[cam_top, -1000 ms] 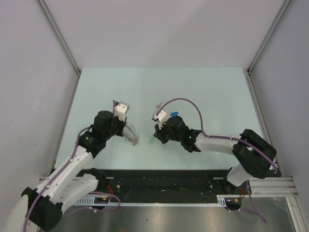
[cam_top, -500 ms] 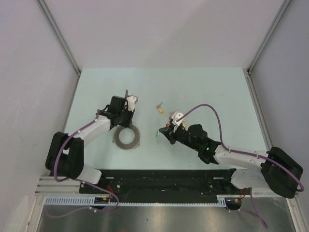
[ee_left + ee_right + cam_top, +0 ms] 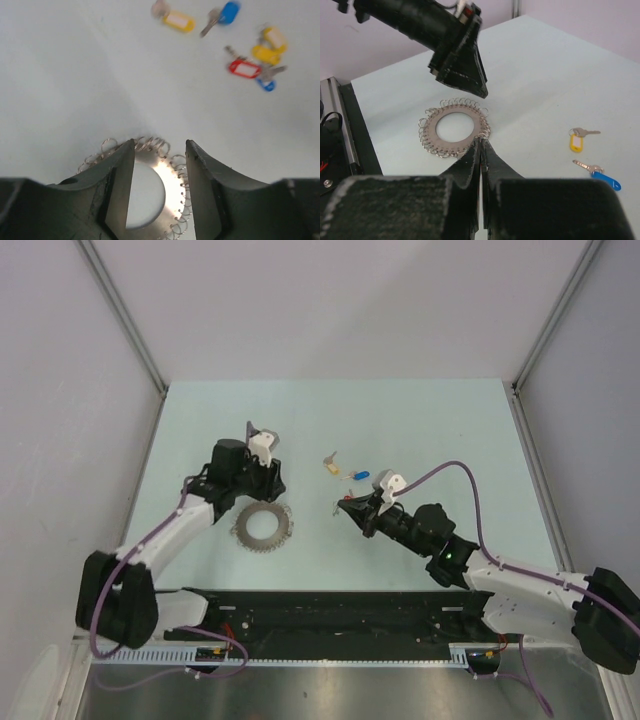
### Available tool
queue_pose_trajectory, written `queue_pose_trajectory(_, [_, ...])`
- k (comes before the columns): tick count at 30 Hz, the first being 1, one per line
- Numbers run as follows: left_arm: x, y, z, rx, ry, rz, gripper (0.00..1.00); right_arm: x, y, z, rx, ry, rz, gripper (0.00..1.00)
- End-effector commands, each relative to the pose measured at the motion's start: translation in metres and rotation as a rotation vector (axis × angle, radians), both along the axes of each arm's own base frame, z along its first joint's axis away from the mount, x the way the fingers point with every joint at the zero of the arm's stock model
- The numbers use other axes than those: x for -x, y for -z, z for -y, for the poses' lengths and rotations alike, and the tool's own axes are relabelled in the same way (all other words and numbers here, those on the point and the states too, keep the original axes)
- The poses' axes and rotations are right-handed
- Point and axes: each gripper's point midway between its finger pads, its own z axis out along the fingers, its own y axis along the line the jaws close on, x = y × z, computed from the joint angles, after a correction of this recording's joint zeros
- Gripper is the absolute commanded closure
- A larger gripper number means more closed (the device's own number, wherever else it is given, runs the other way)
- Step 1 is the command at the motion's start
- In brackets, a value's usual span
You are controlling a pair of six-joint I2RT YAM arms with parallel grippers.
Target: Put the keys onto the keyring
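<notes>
Plainly, grey walls (image 3: 60,390) flank the pale table (image 3: 420,420); left end effector (image 3: 159,146) apart, right end effector (image 3: 481,146) together.

The keyring (image 3: 263,527) lies flat on the table (image 3: 440,430), left of the middle and toward the near edge. The left gripper (image 3: 268,490) hangs over its far rim, and from the left wrist the ring shows between and below the two fingers. Off to the right and farther back, well apart from the ring, lie the keys (image 3: 332,466), scattered side by side. The right gripper (image 3: 343,506) sits right of the ring and just in front of those keys.
</notes>
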Motion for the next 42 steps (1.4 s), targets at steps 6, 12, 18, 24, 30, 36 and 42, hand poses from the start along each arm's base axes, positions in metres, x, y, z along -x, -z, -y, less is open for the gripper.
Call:
queue_pose_trajectory(6, [0.078, -0.152, 0.055, 0.363, 0.468, 0.503, 0.5, 0.017, -0.039, 0.007, -0.093, -0.087, 0.079, 1.0])
queue_pose_trajectory(12, [0.128, -0.177, 0.086, 0.446, 0.718, 0.564, 0.57, 0.026, -0.048, 0.007, -0.115, -0.139, 0.092, 1.0])
queue_pose_trajectory(18, [0.142, -0.182, 0.11, 0.44, 0.824, 0.538, 0.62, 0.032, -0.052, 0.005, -0.132, -0.176, 0.093, 1.0])
queue_pose_trajectory(24, [0.149, -0.181, 0.124, 0.449, 0.894, 0.517, 0.69, 0.036, -0.054, 0.004, -0.136, -0.195, 0.092, 1.0])
queue_pose_trajectory(30, [0.148, -0.169, 0.131, 0.43, 0.905, 0.472, 0.76, 0.037, -0.058, 0.006, -0.146, -0.196, 0.099, 1.0])
queue_pose_trajectory(36, [0.144, -0.161, 0.133, 0.419, 0.889, 0.447, 0.76, 0.038, -0.059, 0.007, -0.15, -0.199, 0.1, 1.0])
queue_pose_trajectory(42, [0.143, -0.157, 0.136, 0.423, 0.89, 0.428, 0.77, 0.039, -0.059, 0.006, -0.153, -0.204, 0.1, 1.0])
